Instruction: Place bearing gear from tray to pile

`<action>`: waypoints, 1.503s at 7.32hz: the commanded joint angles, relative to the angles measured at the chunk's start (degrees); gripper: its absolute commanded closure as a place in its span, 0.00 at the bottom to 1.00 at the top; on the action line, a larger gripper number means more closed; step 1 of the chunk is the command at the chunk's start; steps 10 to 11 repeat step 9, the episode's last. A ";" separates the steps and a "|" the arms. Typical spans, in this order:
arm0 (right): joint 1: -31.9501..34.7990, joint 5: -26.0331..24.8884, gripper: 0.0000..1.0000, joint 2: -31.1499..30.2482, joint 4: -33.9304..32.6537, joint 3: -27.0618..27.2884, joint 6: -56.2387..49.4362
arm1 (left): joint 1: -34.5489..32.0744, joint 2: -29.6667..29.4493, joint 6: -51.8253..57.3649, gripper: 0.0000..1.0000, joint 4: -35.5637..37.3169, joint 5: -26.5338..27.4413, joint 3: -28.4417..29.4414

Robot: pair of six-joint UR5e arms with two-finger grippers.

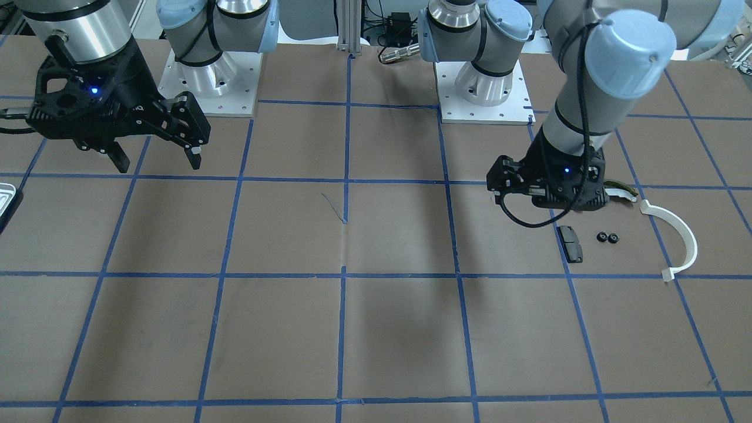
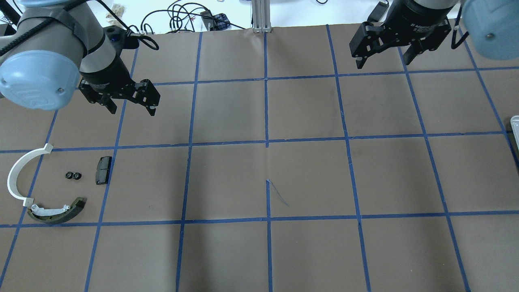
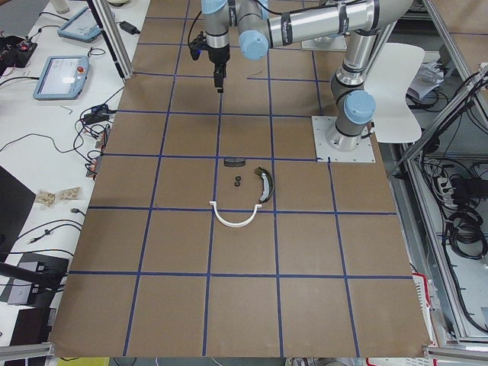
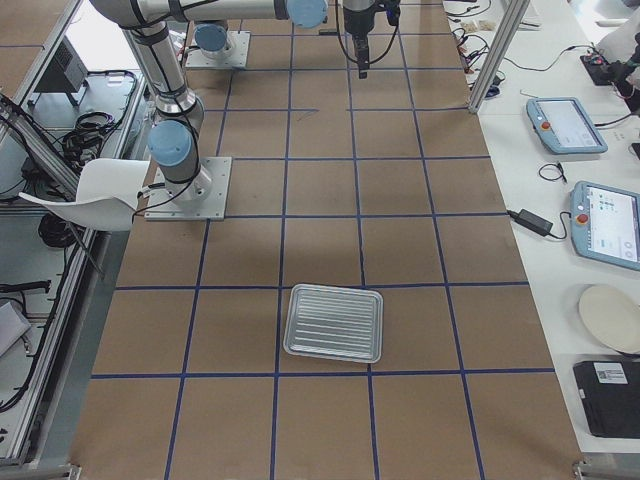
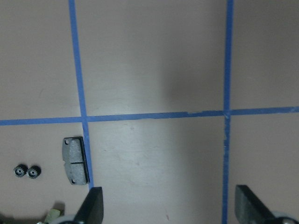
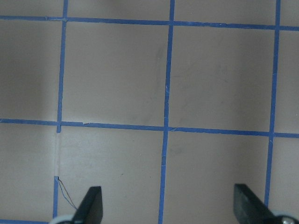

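Beside the black pad [image 2: 103,170], two small bearing gears [image 2: 73,175] lie within the pile [image 2: 61,214], so our left gripper [image 2: 131,106] and right gripper [image 2: 383,61] hang wide-spread, empty; the tray [image 4: 333,322] seems bare.

Ridged pale tray [image 4: 334,322], flat on brown table [image 4: 440,330], overlapping a blue tape line [image 4: 358,240]

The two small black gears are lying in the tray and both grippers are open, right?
Not quite. The gears lie on the table between the white arc and the black pad, as the overhead view shows. The left gripper and right gripper are indeed open.
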 commanded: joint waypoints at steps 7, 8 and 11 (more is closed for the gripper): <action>0.00 0.00 0.00 0.09 0.09 0.00 -0.09 | -1.81 6.74 -1.04 0.00 -9.61 -2.87 2.83; 0.00 -0.09 0.00 0.09 0.09 0.00 -0.09 | -1.81 6.75 -1.04 0.00 -9.61 -2.87 2.65; 0.00 -0.18 0.00 0.09 0.09 0.00 -0.09 | -1.81 6.66 -0.96 0.00 -9.53 -2.87 2.22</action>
